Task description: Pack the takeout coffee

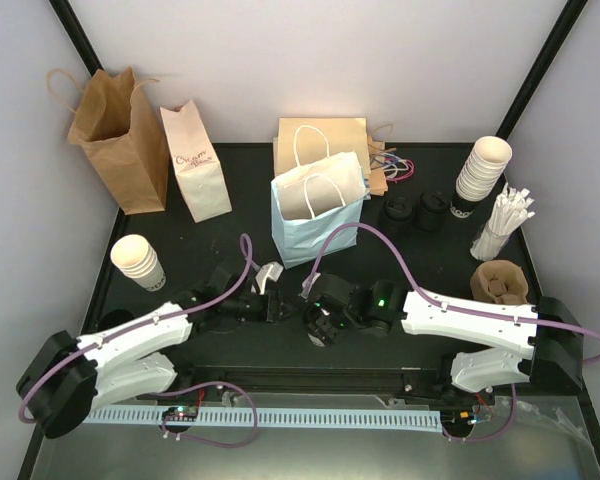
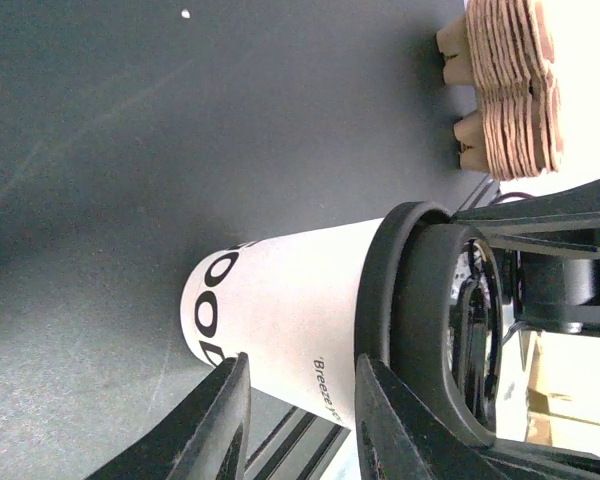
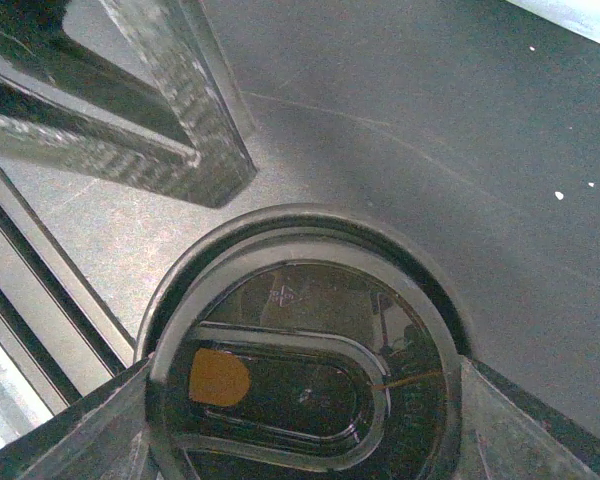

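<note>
A black tabletop (image 1: pixel 230 230) enclosed by white walls was observed. A brown bag (image 1: pixel 120 140) and a white bag (image 1: pixel 198 165) stood at the rear left, and a light blue bag (image 1: pixel 315 225) stood at the centre. A stack of cups (image 1: pixel 480 170) was placed at the rear right.

The left arm (image 1: pixel 130 350) was extended low from its base at the near left toward the centre. The right arm (image 1: pixel 470 320) was extended low from the near right toward the same spot. Both wrists were brought together just in front of the light blue bag.

The takeout coffee (image 2: pixel 280 300) was located between the two wrists, with its black lid fitted. The right jaws were closed on the lid from above, one finger on each side of its rim. The left jaws were held parted beside the cup wall, with white paper visible in the gap; no contact with the cup could be made out. Whether the cup base rested on the tabletop could not be determined. Brown cup carriers (image 2: pixel 510 90) were seen beyond the cup in the left wrist view.
</note>
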